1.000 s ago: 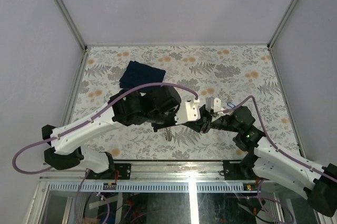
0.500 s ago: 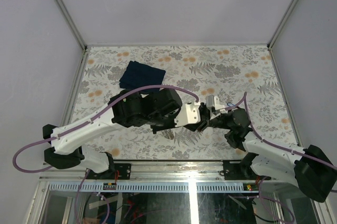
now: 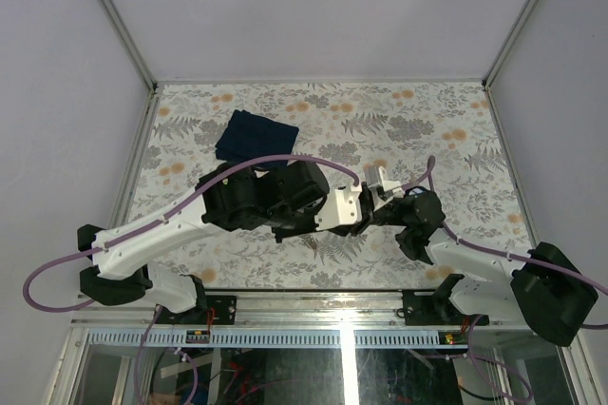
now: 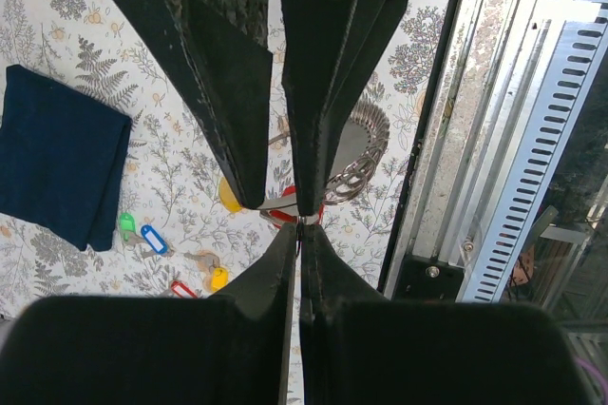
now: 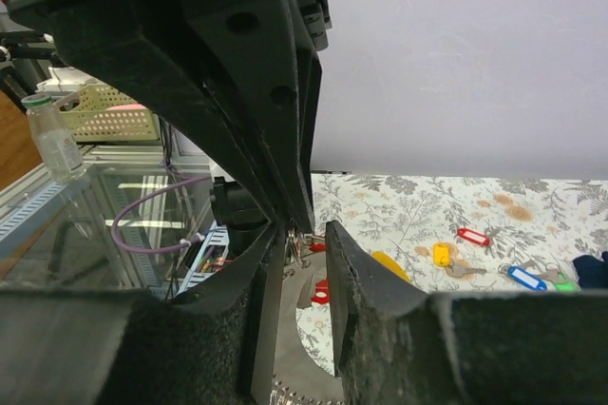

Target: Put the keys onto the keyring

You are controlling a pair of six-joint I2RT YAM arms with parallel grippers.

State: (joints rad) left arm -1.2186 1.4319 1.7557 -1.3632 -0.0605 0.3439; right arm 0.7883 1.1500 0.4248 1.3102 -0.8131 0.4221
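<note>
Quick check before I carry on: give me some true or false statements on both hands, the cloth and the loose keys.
1. The left hand is shut. True.
2. The right hand has its fingers pressed together. False: a gap shows between them. Whether it grips anything is unclear.
3. The dark blue cloth lies on the table, apart from both hands. True.
4. No keys lie on the table. False: several lie loose there, among them a blue-tagged key.

At least 6 tagged keys point(image 4: 154, 239), 1 dk blue cloth point(image 4: 57, 153)
</note>
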